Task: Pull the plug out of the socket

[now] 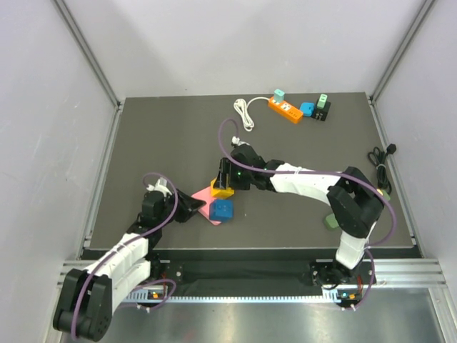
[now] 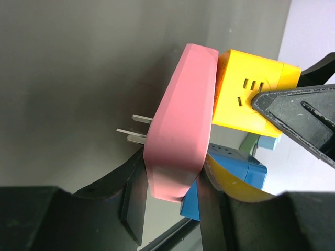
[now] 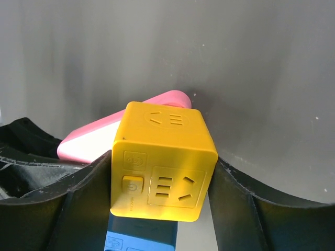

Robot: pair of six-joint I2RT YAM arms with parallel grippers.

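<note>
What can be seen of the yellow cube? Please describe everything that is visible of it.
The yellow cube looks like smooth plastic with rounded edges. Several of its faces carry socket slots, and one face also has a small square button. The right claw clamps it, one finger on each side. One face lies against the pink block, and a blue cube sits close beside it. It is near the middle of the dark table.
</note>
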